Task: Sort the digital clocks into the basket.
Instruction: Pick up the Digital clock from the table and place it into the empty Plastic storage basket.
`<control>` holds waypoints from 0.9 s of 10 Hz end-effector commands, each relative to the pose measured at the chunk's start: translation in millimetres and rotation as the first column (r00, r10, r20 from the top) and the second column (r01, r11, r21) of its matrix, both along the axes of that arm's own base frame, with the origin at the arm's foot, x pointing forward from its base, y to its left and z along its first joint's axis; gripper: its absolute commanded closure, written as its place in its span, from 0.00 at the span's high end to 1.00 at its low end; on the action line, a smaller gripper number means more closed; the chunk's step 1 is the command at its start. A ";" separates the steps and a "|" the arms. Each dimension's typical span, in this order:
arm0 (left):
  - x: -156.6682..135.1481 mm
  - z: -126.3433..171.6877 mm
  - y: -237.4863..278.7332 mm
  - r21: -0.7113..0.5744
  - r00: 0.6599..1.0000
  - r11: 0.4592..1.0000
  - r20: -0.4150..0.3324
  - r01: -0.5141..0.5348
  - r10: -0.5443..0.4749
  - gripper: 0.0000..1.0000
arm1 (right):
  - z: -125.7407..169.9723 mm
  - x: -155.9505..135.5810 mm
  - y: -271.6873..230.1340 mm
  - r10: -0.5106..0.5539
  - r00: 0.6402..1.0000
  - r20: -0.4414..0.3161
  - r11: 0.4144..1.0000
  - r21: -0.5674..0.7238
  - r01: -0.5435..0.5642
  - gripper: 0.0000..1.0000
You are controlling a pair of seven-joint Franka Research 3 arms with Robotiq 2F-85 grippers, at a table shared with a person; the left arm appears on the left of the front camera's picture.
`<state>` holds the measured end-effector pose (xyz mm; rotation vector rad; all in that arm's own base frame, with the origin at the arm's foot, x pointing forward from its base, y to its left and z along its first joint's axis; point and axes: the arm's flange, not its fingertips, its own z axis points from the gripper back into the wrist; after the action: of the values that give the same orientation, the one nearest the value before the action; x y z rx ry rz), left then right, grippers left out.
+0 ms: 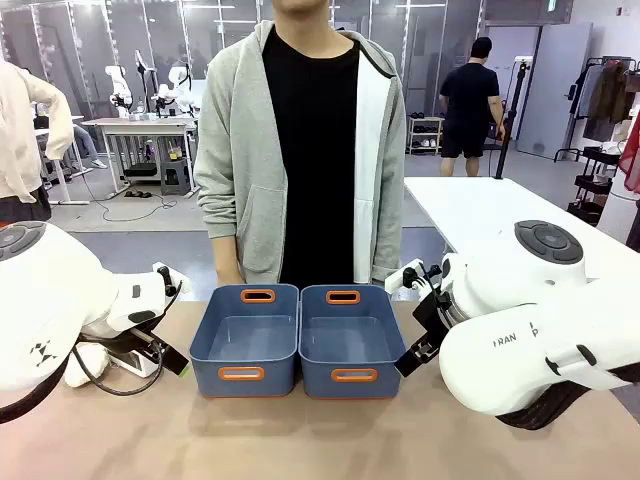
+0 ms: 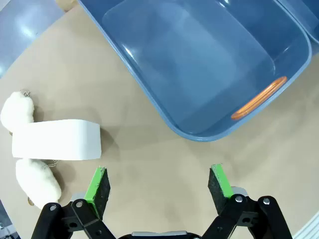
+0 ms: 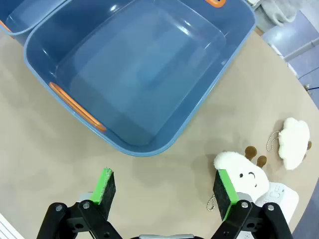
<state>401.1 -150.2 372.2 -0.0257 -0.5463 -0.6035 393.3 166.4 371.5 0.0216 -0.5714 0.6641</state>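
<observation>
white digital clock [image 2: 56,139] lies at the left wrist view's left, touching cream plush toys [image 2: 17,112] on the desk [image 2: 149,164], outside the blue basket [image 2: 199,59]; with both arms' jaws released, a grab could snag a toy instead.

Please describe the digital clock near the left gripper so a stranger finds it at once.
Find the left blue basket. On the table beside it, near the left gripper, lies the digital clock. It is a smooth white block between two fluffy plush toys.
</observation>
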 end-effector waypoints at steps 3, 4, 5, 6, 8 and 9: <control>-0.1 0.0 -0.2 0.000 1.000 1.000 0.000 0.000 0.000 1.00 | 0.0 0.0 0.0 0.000 1.000 0.000 1.000 0.000 0.000 1.00; -0.1 0.0 -0.2 0.000 1.000 1.000 0.000 0.000 0.000 1.00 | 0.0 0.0 0.0 0.000 1.000 0.000 1.000 0.000 0.000 1.00; -0.1 0.0 -0.2 0.000 1.000 1.000 0.000 0.000 0.000 1.00 | 0.0 0.0 0.0 0.000 1.000 0.000 1.000 0.000 0.000 1.00; -0.1 0.0 -0.2 0.000 1.000 1.000 0.000 0.000 0.000 1.00 | 0.0 0.0 0.0 0.000 1.000 0.000 1.000 0.000 0.000 1.00; -0.1 0.0 -0.2 0.000 1.000 1.000 0.000 0.000 0.000 1.00 | 0.0 0.0 0.0 0.000 1.000 0.000 1.000 0.000 0.000 1.00; -0.1 0.0 -0.2 0.000 1.000 1.000 0.000 0.000 0.000 1.00 | 0.0 0.0 0.0 0.000 1.000 0.000 1.000 0.000 0.000 1.00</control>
<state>401.0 -150.7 372.2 -0.0256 -0.5464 -0.6047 393.4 166.4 371.5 0.0205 -0.5715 0.6658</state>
